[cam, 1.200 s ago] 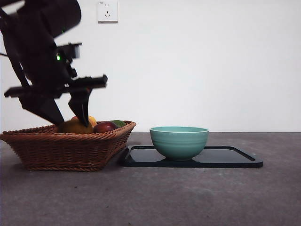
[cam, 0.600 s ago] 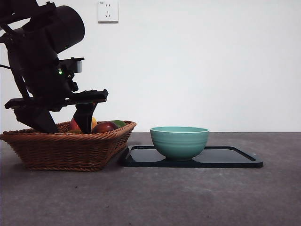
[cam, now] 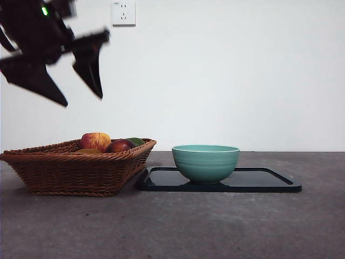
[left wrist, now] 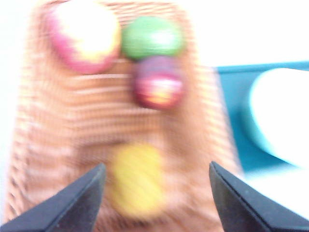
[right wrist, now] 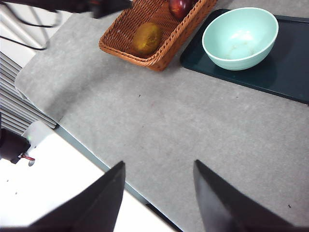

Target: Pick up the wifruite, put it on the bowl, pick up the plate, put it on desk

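The first step is in hand, and by the look of it the wifruite has been picked and let go in the basket; the left gripper (cam: 81,86) is hanging high above the wicker basket (cam: 75,170) with its jaws standing wide apart and nothing between them; the wrist picture is badly blurred, so finer detail is not to be had. The wifruite (right wrist: 147,37) is lying in the basket's near end, apart from the streaked apple (cam: 96,141), the dark red fruit (cam: 120,145) and the green fruit (left wrist: 152,37) crowding the far end; in the left wrist view it is sitting between the two jaws but well below them. The bowl (cam: 205,163) is standing on the dark plate (cam: 269,181) just beside the basket, on the counter (cam: 172,226). The right gripper (right wrist: 159,193) is waiting well back over the counter's edge, jaws parted and holding nothing. The next move, as I judge it, is the left gripper rising further from the basket, leaving the wifruite in it.
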